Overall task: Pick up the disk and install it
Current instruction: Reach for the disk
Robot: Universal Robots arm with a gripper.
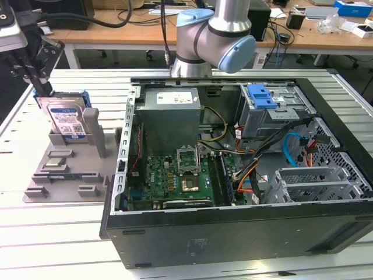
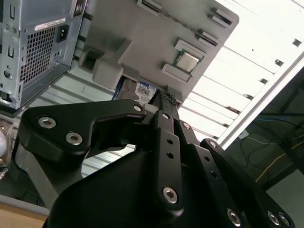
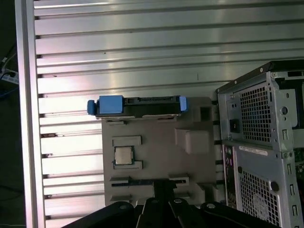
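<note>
The disk [image 1: 66, 119], silver-grey with a white-and-blue label and a blue bracket, stands upright on edge in a grey holder [image 1: 64, 175] at the exterior view's left. In the first wrist view the disk [image 3: 137, 105] is seen edge-on at the holder's [image 3: 156, 156] far end. My gripper [image 1: 42, 87] hangs just above and behind the disk's top corner, apart from it. In both wrist views the black fingers meet at their tips with nothing between them, so the gripper [image 2: 164, 97] [image 3: 164, 185] looks shut. The disk's label [image 2: 144, 89] peeks out past the fingertip.
An open computer case [image 1: 233, 157] lies right of the holder, with a metal drive cage topped by a blue latch piece [image 1: 260, 96] at its back. A processor chip [image 3: 123, 155] rests in the holder. Ribbed aluminium table [image 3: 142, 47] surrounds everything.
</note>
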